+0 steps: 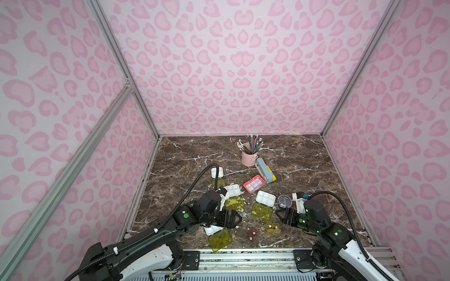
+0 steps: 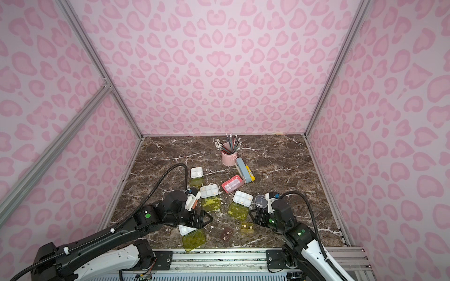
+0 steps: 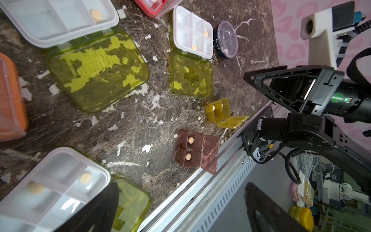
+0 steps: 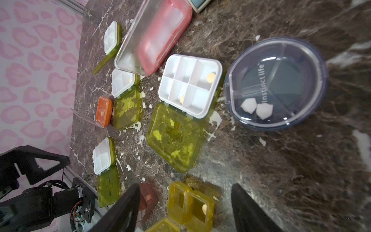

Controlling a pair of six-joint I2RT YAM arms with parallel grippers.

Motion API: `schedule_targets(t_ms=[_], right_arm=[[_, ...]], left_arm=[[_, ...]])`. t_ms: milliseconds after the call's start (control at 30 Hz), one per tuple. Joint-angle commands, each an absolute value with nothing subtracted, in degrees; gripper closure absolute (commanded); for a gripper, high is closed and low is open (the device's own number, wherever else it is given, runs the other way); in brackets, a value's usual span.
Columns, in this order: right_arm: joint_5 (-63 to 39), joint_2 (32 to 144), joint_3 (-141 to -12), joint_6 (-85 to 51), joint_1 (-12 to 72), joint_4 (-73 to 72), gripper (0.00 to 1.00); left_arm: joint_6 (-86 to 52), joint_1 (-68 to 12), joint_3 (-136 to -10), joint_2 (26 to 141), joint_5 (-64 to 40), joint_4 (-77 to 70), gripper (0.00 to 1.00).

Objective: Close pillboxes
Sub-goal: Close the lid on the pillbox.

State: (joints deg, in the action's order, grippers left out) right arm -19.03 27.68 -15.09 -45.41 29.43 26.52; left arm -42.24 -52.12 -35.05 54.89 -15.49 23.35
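Four white pillboxes lie with yellow-green lids flat open: at the back (image 1: 217,172), mid-left (image 1: 233,190), centre (image 1: 265,198) and at the front (image 1: 212,230). The pink one (image 1: 254,184) has its clear lid raised. The round dark-blue one (image 4: 275,84) has its clear lid lying on it. The orange (image 4: 103,111), brown (image 3: 189,148) and olive (image 4: 190,202) ones are open. My left gripper (image 1: 233,217) hangs open above the front white pillbox's lid (image 3: 132,202). My right gripper (image 4: 184,211) is open, and the olive pillbox shows between its fingers.
A grey-blue stapler (image 1: 264,169) lies beside a yellow glue stick (image 1: 272,174), with a pink pencil cup (image 1: 248,157) behind them. The metal rail (image 1: 243,255) runs along the table's front edge. Patterned walls close in the left, right and back.
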Motion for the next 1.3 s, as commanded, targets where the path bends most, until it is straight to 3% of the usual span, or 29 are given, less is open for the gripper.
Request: schedule_targets(t_ms=[0, 833, 1067, 1267], right_arm=[[-18.7, 28.7, -14.8, -45.7, 30.1, 26.2, 0.27], [-17.7, 47.0, -23.3, -40.2, 30.2, 14.5, 0.24], [-18.5, 57.6, -29.8, -37.3, 30.2, 11.7, 0.26], [-19.2, 64.0, -36.6, -35.4, 30.2, 11.6, 0.31]], left_arm=[[-42.4, -52.8, -35.3, 57.1, -15.8, 19.1, 0.01], [-35.7, -54.5, -51.6, 80.1, -14.7, 19.3, 0.01], [-36.4, -45.9, -52.6, 80.9, -22.1, 15.6, 0.05], [-30.9, -39.6, -65.0, 90.1, -28.1, 19.1, 0.15]])
